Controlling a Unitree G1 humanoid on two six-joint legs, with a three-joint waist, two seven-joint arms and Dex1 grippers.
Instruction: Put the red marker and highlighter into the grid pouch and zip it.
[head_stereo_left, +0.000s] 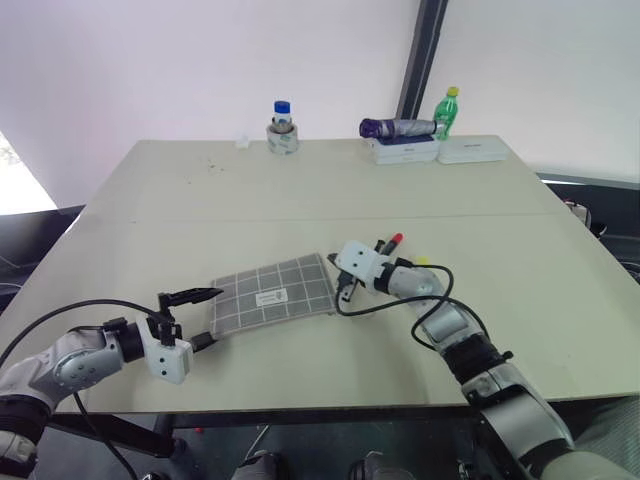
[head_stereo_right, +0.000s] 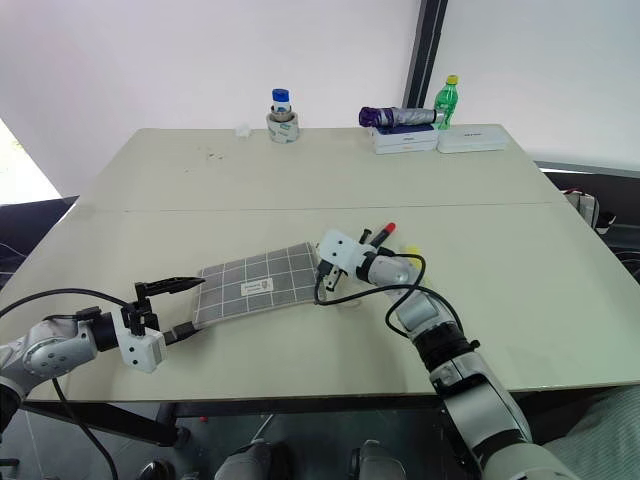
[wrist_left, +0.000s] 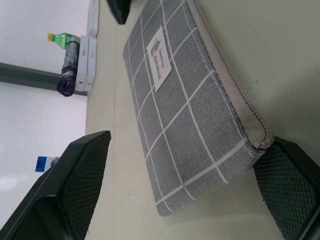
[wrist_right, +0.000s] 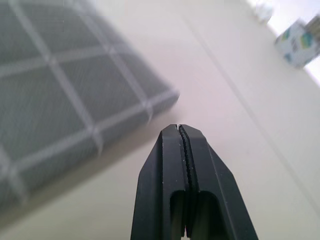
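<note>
The grid pouch (head_stereo_left: 272, 293) lies flat on the table near the front, label up. My left gripper (head_stereo_left: 204, 319) is open, and the pouch's near-left corner (wrist_left: 215, 165) sits between its fingers (wrist_left: 75, 185). At the pouch's right end, my right gripper (head_stereo_left: 344, 291) is shut on nothing, its closed fingertips (wrist_right: 179, 131) just off the pouch's corner (wrist_right: 60, 90). The red marker (head_stereo_left: 393, 241) and the yellow highlighter (head_stereo_left: 422, 261) lie on the table behind the right wrist, mostly hidden by it.
Along the far edge stand a tape roll with a blue-capped jar (head_stereo_left: 283, 135), a folded purple umbrella (head_stereo_left: 397, 127) on white boxes (head_stereo_left: 470, 149), and a green bottle (head_stereo_left: 447, 112). A seam crosses the table (head_stereo_left: 200, 190) mid-way.
</note>
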